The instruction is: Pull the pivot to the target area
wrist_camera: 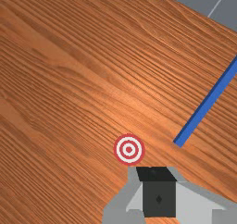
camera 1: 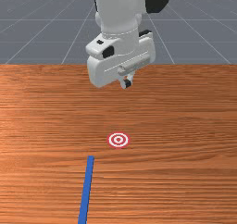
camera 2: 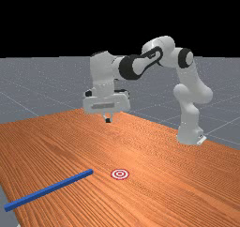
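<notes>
Pivot, a long straight blue bar (camera 1: 86, 188), lies flat on the wooden table (camera 1: 185, 126) at the front view's left, running from the bottom edge inward. Just right of its inner end, not touching it, is a round red-and-white target (camera 1: 118, 140). Slightly farther right, raised above the table, the white robot's claw (camera 1: 127, 83) points down, its fingers together and empty.

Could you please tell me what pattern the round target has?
Red and white concentric rings; the target shows best in the wrist view.

Orange-brown wood table (camera 1: 185, 107); grey floor (camera 1: 28, 38) beyond.
</notes>
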Available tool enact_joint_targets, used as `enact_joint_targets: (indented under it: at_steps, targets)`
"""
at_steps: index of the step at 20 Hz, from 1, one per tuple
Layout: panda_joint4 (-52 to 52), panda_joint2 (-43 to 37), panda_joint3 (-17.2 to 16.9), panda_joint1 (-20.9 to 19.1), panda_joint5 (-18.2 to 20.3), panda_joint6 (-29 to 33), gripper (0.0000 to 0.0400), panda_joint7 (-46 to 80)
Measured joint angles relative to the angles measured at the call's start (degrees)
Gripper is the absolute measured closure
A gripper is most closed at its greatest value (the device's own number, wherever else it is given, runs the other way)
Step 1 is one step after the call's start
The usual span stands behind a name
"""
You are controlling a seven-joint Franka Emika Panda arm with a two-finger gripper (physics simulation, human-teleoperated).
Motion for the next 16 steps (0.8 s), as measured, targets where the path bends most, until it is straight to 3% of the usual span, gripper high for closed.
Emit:
enact_joint_targets:
  at_steps: [3, 4, 7, 10, 13, 14, 16]
  targets:
    - [-3.7, 1.2, -0.3, 0.3, -1.4, 5.4, 0.0400, 0.5]
    - [-4.2, 1.5, -3.3, 2.7, -5.1, 6.0, 0.0400, 10.1]
    - [-3.6, 2.0, -4.4, 0.3, -4.3, 5.8, 0.0400, 8.6]
    - [-2.8, 2.4, -3.6, -2.5, -5.6, 5.3, 0.0400, -2.6]
    - [5.9, 7.4, -3.2, -3.3, -5.7, 1.9, 0.0400, -4.4]
    - [9.8, 9.9, -5.3, -1.6, -8.3, 0.6, 0.0400, 0.8]
    - [19.1, 15.1, -3.3, -3.5, -5.6, -3.5, 0.0400, -2.5]
